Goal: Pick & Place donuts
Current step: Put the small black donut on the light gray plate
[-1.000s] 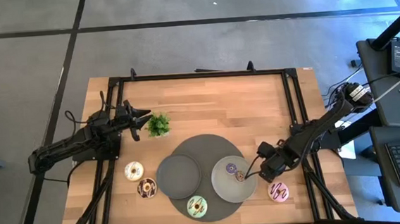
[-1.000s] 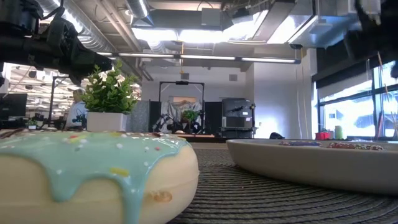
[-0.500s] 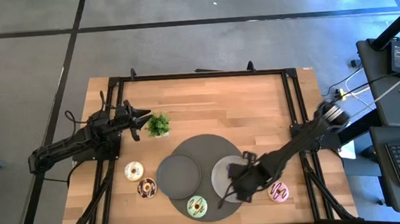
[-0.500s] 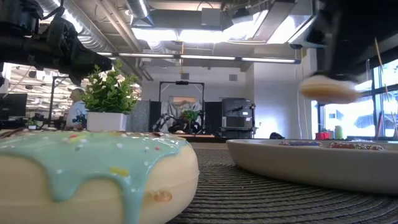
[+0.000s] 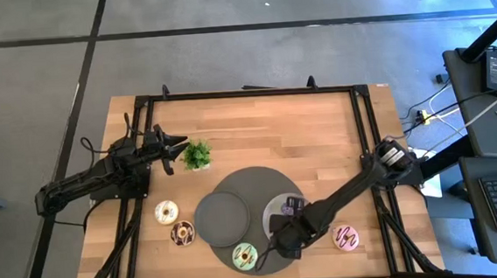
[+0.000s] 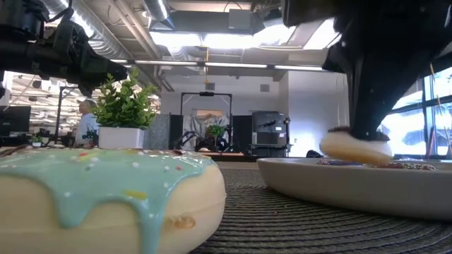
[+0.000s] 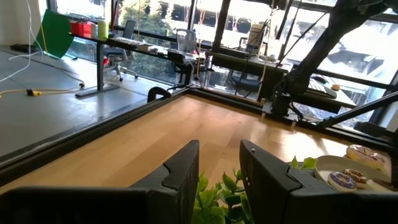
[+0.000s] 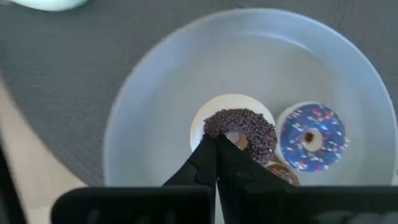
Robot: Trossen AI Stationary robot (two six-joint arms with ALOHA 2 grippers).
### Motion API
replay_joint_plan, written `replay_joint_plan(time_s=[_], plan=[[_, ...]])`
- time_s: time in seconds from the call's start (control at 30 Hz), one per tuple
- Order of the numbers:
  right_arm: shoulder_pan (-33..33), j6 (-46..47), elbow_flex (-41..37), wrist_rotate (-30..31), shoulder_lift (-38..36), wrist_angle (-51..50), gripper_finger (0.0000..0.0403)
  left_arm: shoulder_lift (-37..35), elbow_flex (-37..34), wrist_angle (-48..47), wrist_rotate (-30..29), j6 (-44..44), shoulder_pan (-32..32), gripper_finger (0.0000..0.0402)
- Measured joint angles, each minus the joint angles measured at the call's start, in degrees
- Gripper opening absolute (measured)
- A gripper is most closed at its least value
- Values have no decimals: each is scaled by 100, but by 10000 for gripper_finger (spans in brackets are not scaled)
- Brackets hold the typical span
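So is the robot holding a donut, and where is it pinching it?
Yes. The right gripper is shut on a tiny brown sprinkled donut, pinching its edge, over the grey plate. The left gripper holds nothing.

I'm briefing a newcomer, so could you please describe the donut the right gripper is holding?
Find the round dark mat on the wooden table; on its right part sits a grey plate. Above that plate the right gripper pinches a tiny donut: brown-sprinkled, unlike the purple one lying beside it.
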Motion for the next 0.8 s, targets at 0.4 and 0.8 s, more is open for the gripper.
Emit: replay_joint_plan(time_s=[0.4,0.8], plan=[[-106,236,-399,-84,0,119,7,1,0,0,0,4,0,111],[-109,-121,-423,-150,0,355,37,1,0,0,0,20,0,111]])
